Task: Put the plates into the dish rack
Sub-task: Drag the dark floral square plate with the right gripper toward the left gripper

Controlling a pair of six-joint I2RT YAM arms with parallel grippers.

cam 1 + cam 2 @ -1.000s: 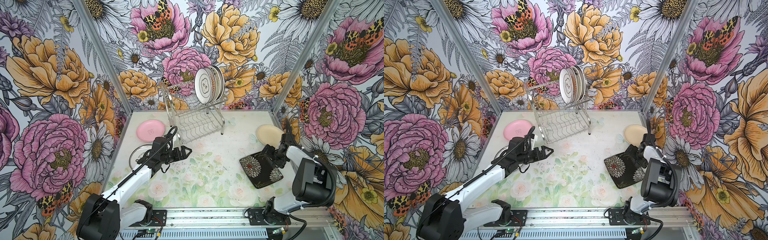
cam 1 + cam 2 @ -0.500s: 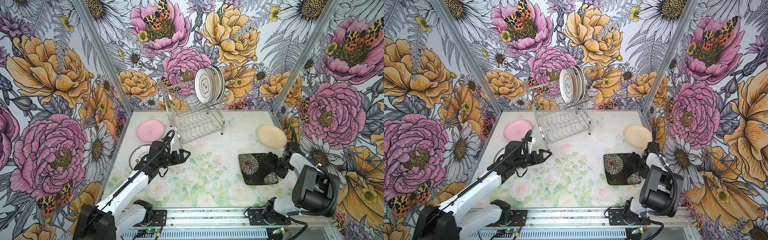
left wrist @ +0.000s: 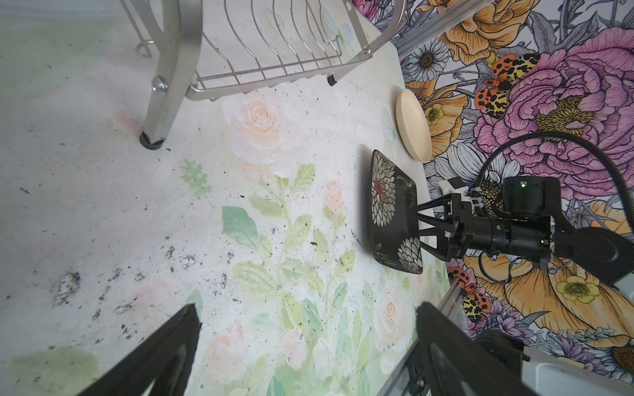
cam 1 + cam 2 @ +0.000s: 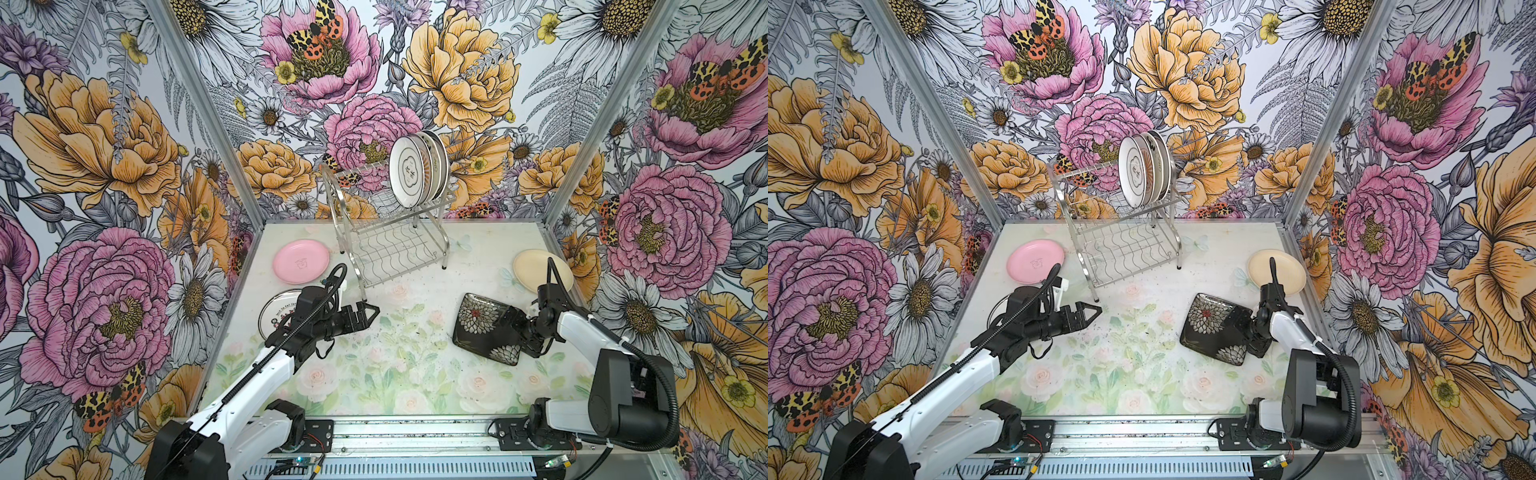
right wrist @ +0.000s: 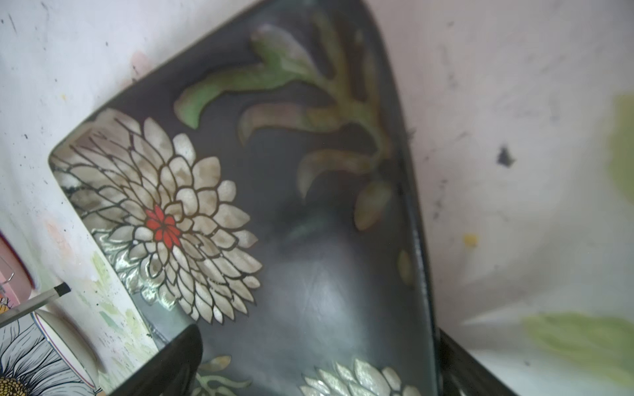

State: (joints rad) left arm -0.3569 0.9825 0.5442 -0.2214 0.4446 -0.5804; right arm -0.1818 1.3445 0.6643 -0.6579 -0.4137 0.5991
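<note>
**A:** Start at the right gripper. What's it doing?

**B:** The right gripper (image 4: pixel 515 334) has its jaws spread wide at the edge of the dark square plate (image 4: pixel 482 328). In the right wrist view one finger (image 5: pixel 175 360) sits over the plate's face and the other just off its side edge. I see nothing clamped.

**A:** Which way does the plate lie from it?

**B:** Straight ahead, toward the middle of the table (image 4: pixel 395 374). It's square, so it has no long axis, and its sides run skewed to the table's edges. I can't tell whether the gripper-side edge is lifted.

**A:** And the left?

**B:** The left gripper (image 4: pixel 370 313) is also wide open and empty. It hovers near the rack's front leg, well apart from that plate, so the right arm is clearly nearer.

**A:** Where does the plate go?

**B:** The dish rack (image 4: pixel 390 253) stands at the back, beyond the plate and to its left. Several round plates (image 4: pixel 409 172) stand in the upper tier, and the lower slots look free. The pink plate (image 4: pixel 301 262), cream plate (image 4: pixel 536 270) and white printed plate (image 4: pixel 276 316) lie flat on the table.
</note>
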